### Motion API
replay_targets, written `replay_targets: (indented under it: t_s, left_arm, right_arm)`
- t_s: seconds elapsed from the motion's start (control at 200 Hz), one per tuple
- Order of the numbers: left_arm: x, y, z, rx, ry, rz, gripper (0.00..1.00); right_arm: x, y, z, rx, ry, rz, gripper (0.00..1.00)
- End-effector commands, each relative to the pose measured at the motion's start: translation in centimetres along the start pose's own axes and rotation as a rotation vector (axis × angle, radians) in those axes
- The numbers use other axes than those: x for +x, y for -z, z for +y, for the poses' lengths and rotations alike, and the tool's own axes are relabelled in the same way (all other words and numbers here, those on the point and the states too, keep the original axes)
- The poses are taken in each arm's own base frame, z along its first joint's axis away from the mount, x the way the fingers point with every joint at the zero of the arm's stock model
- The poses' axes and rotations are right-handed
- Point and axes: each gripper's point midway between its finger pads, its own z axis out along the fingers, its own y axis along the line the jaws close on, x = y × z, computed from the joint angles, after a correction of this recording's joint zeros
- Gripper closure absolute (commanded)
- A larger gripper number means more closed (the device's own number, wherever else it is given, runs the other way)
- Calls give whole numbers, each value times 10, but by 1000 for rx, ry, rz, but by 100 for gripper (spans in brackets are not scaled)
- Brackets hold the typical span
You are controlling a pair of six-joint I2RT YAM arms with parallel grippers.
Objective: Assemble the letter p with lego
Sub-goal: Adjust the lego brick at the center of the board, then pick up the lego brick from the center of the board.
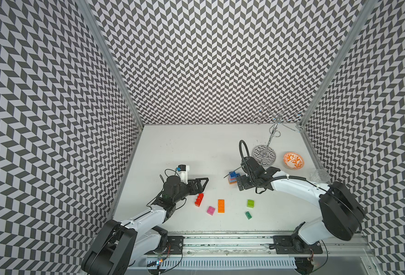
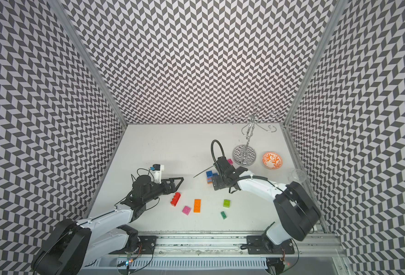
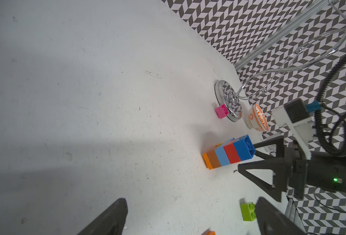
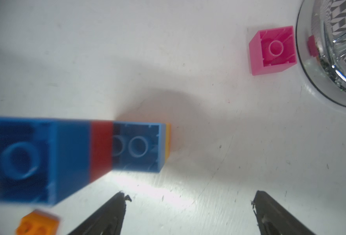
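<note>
The left end effector (image 3: 191,200) and the right end effector (image 4: 189,199) both gape wide and empty, the right just beside the lego stack (image 3: 229,151) on the desk (image 3: 86,101).

Both top views look steeply down on the table (image 1: 196,147) from high above; we note both wrist views sit low and close, sharing the brick stack (image 3: 229,152).

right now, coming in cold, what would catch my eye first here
The black-and-white chevron walls hit first, closing three sides of the table. Then the multicoloured lego stack at mid-table by the right arm's open fingers, with a red brick, an orange brick and a lime brick among those loose nearer the front. A chrome stand and an orange-patterned bowl sit at the far right.
</note>
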Motion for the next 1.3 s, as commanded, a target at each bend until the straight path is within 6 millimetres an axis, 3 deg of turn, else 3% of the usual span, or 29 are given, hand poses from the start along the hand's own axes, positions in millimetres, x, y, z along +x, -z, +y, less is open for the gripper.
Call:
replay_targets:
  t_s: [0.0, 0.13, 0.215, 0.305, 0.431, 0.541, 0.586, 0.676, 0.826, 0.921, 1.012, 1.147, 1.297]
  left_arm:
    - [-10, 1, -10, 24, -34, -31, 0]
    - [-8, 1, -19, 49, -50, -26, 0]
    - [-6, 1, -29, 69, -78, -29, 0]
    - [-5, 1, -42, 86, -120, -36, 0]
    - [-2, 5, -55, 99, -167, -52, 0]
    - [-4, 10, -63, 106, -192, -82, 0]
    - [-5, 12, -63, 103, -195, -92, 0]
    - [-7, 16, -63, 100, -197, -105, 0]
    - [-10, 20, -64, 95, -199, -121, 0]
    - [-12, 22, -64, 90, -200, -133, 0]
    - [-12, 22, -64, 88, -202, -133, 0]
    - [-11, 21, -63, 84, -201, -131, 0]
    - [-11, 21, -62, 83, -201, -129, 0]
  right_arm:
    - [-24, 41, 11, -72, -42, -70, 1]
    - [-56, 75, 35, -196, -41, -128, 1]
    - [-71, 85, 50, -263, -30, -140, 1]
    - [-85, 81, 59, -267, 0, -110, 1]
    - [-93, 55, 59, -196, 34, 10, 1]
    - [-88, 26, 54, -108, 58, 148, 1]
    - [-83, 12, 51, -75, 63, 197, 5]
    - [-74, -8, 59, -89, 83, 277, 11]
    - [-54, -37, 59, -74, 98, 379, 11]
    - [-41, -49, 60, -73, 105, 437, 1]
    - [-25, -58, 52, -24, 104, 503, 1]
    - [-11, -65, 47, 4, 104, 552, 7]
    - [-12, -64, 46, 11, 102, 547, 14]
